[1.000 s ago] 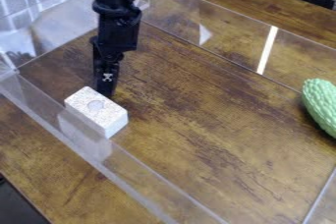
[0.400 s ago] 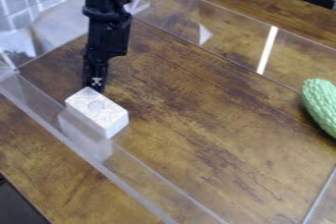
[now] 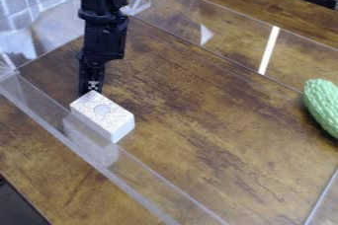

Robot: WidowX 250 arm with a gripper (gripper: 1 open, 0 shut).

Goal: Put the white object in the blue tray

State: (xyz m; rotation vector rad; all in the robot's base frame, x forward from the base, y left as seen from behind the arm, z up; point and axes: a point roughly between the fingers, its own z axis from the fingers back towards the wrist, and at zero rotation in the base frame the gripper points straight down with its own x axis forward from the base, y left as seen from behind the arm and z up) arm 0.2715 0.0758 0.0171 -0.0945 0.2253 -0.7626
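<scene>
The white object (image 3: 102, 116), a small speckled block with a faint round mark on top, lies on the wooden table near the left. My black gripper (image 3: 90, 87) points steeply down at the block's far end. Its fingers are drawn together, and their tips touch or nearly touch the block's far top edge. The fingers do not span the block, and no frame shows a pinch on it. The blue tray is out of view.
A green bumpy oval object (image 3: 322, 105) lies at the right edge. Low clear plastic walls (image 3: 271, 49) run around the wooden surface, one of them along the near left side just in front of the block.
The gripper has slid left and settled at the block's far end, and its fingers have drawn together. The block has shifted slightly toward the camera and to the right.
</scene>
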